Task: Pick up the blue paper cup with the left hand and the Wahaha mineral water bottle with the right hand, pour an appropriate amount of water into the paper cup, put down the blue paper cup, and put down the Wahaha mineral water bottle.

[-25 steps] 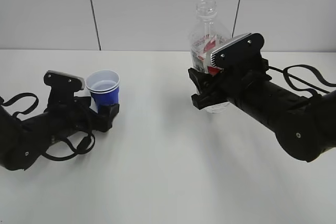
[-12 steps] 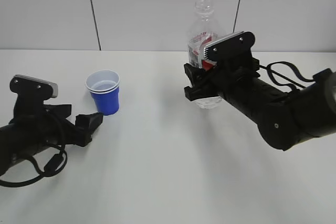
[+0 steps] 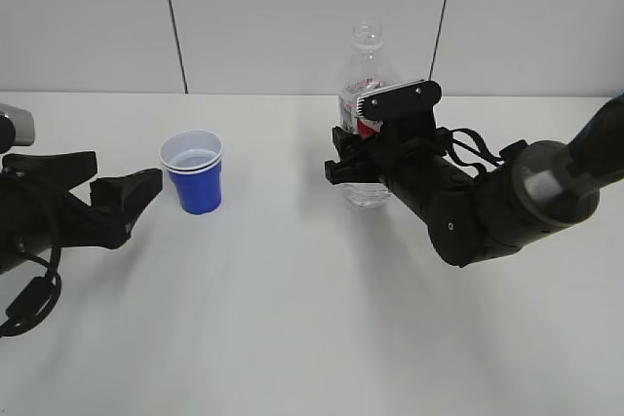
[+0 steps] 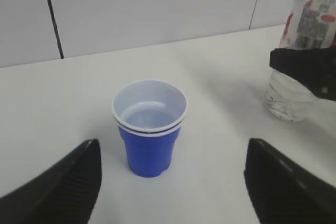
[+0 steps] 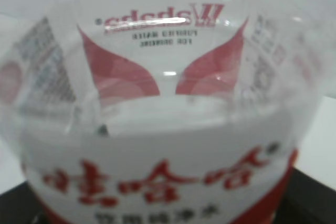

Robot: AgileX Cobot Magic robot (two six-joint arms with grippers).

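Note:
The blue paper cup (image 3: 196,179) stands upright on the white table (image 3: 292,319), with water (image 4: 149,117) in its white inside; in the left wrist view the cup (image 4: 149,148) is centred. My left gripper (image 3: 127,169) is open and empty, drawn back to the left of the cup and apart from it; its fingers (image 4: 63,182) frame the cup from a distance. My right gripper (image 3: 357,165) is shut on the Wahaha mineral water bottle (image 3: 364,114), which is upright with its base at the table. The bottle's label (image 5: 157,182) fills the right wrist view.
A grey panelled wall (image 3: 292,17) runs behind the table's far edge. The right arm's bulky black body (image 3: 487,202) lies low over the table's right side. The bottle's mouth (image 3: 364,34) has no cap.
My left gripper has pulled back from the cup to the left, open. My right gripper has lowered the bottle, moved it left and brought it upright.

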